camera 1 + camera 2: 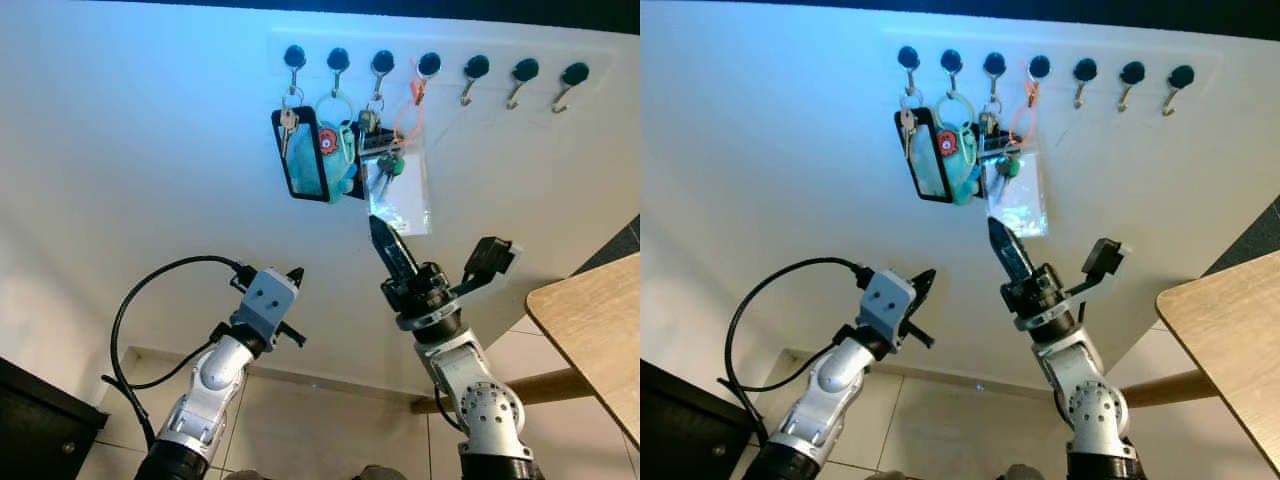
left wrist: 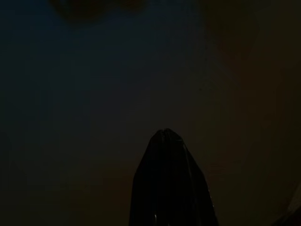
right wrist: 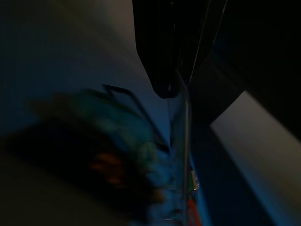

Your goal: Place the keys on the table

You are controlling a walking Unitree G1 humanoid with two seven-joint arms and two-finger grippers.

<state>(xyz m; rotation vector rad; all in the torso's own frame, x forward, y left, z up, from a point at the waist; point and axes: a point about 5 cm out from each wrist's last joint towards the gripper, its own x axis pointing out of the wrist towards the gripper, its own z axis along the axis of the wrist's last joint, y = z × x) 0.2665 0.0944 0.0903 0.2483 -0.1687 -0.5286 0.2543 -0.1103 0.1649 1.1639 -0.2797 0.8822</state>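
Bunches of keys hang from a row of black hooks (image 1: 383, 62) on the white wall. A silver key (image 1: 288, 122) hangs with a black-framed tag (image 1: 303, 155). Beside it are a teal plush fob (image 1: 338, 160), darker keys (image 1: 368, 122) and a clear pouch (image 1: 402, 188) on an orange loop. My right gripper (image 1: 376, 226) is raised, shut to a single point, its tip at the pouch's lower left corner. In the right wrist view the pouch's edge (image 3: 186, 136) runs from the fingers (image 3: 162, 56). My left gripper (image 1: 296, 273) is lower and left, shut and holding nothing.
A light wooden table (image 1: 592, 322) juts in at the right, below hook height, with a wooden rail (image 1: 545, 385) under it. A dark cabinet (image 1: 40, 425) sits at the lower left. Three hooks at the right end (image 1: 525, 70) are bare. Tiled floor lies below.
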